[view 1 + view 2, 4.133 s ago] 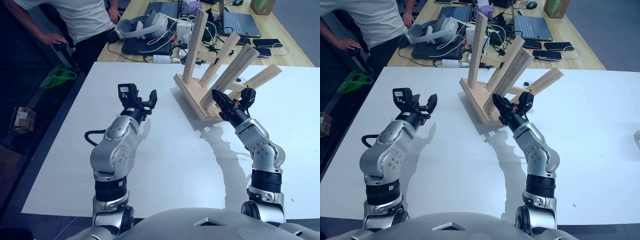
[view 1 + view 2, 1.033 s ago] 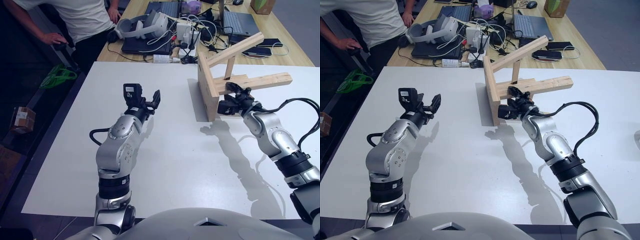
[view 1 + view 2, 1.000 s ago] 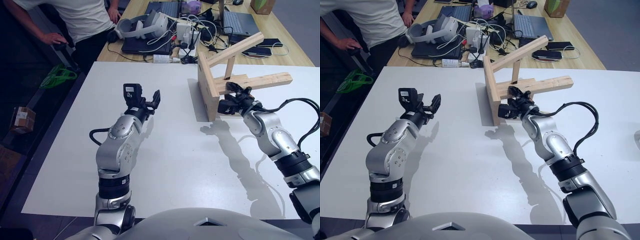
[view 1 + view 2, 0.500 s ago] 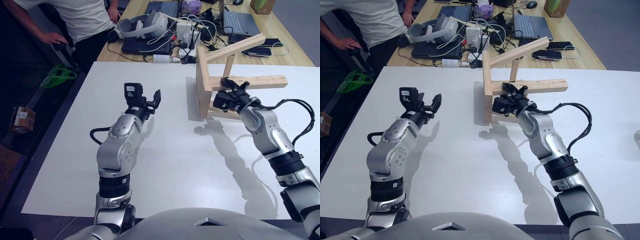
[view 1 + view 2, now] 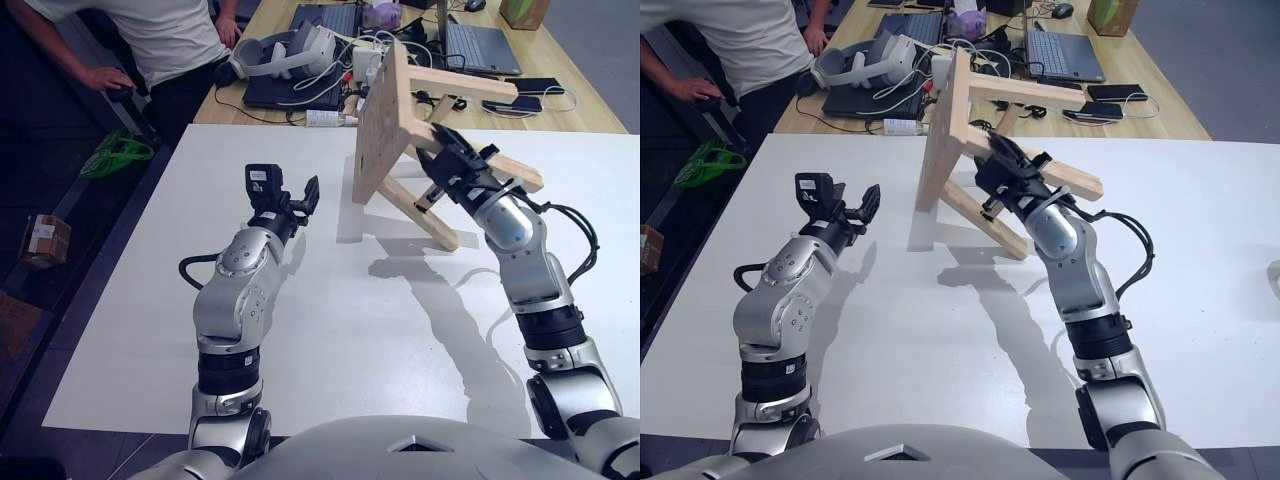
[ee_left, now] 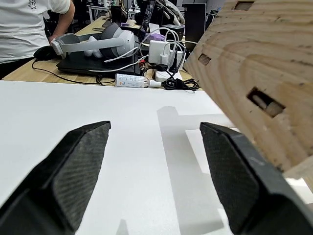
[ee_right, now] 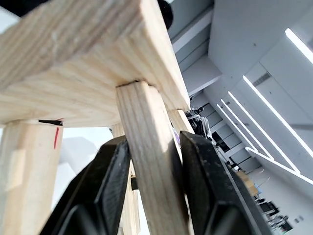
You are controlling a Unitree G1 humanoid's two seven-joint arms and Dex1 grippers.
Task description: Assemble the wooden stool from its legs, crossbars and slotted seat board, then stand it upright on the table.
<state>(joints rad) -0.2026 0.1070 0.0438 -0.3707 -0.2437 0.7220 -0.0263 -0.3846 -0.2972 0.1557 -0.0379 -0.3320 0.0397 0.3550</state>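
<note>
Stool (image 5: pixel 430 222) assembled, tilted on the white table (image 5: pixel 330 330). Seat board (image 5: pixel 380 130) stands nearly on edge, facing the left arm; one leg's foot is down on the tabletop. Right gripper (image 5: pixel 445 165) is clamped on a leg (image 7: pixel 146 161) close under the seat board. Seat's lower edge looks to be off the table, not certain. Left gripper (image 5: pixel 283 195) hangs beside the stool, fingers spread, holding nothing.
</note>
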